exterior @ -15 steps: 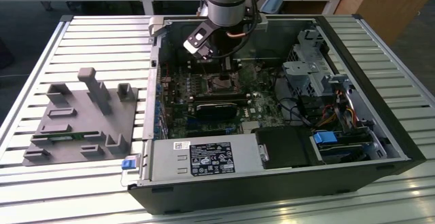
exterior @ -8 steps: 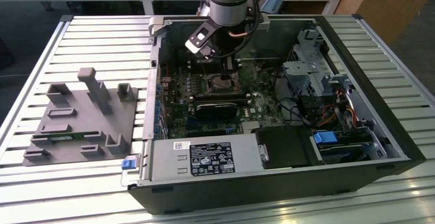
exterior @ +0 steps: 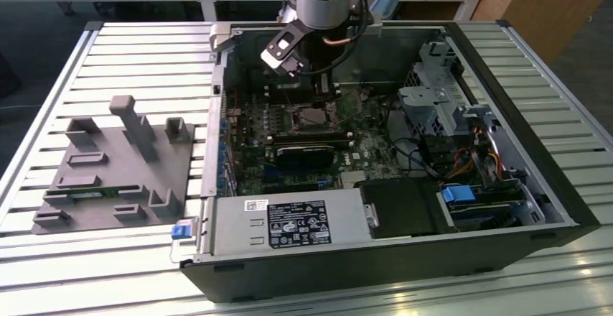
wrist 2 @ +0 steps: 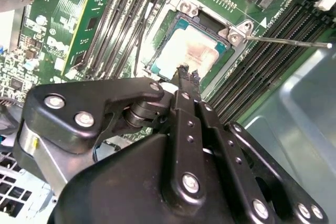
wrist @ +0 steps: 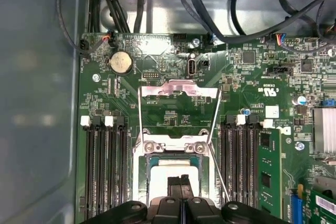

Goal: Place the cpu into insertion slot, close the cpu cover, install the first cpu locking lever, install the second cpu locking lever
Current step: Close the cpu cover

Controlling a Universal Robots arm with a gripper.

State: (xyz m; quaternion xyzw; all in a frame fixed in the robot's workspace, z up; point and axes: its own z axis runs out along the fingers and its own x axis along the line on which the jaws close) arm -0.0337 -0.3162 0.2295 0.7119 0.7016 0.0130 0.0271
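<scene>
The cpu (wrist 2: 191, 51) lies pale and square in the insertion slot (wrist 2: 169, 22) on the green motherboard; it also shows in the first wrist view (wrist: 163, 174). My gripper (wrist 2: 184, 71) is shut, its black tips together right over the chip's near edge, with nothing visible between them. Whether the tips touch the chip I cannot tell. In the first wrist view the gripper (wrist: 181, 181) hides part of the chip. The cpu cover (wrist: 178, 88) is swung open beyond the slot. A thin lever rod (wrist 2: 289, 41) sticks out free. From outside, the gripper (exterior: 319, 92) hangs just above the slot (exterior: 311, 118).
Black memory slots (wrist: 105, 166) flank the socket on both sides. Cables (wrist: 210, 14) run along the case wall. A drive cage (exterior: 441, 100) and a power supply (exterior: 287, 222) fill the case. A grey fixture (exterior: 115, 165) sits on the slatted table at the exterior view's left.
</scene>
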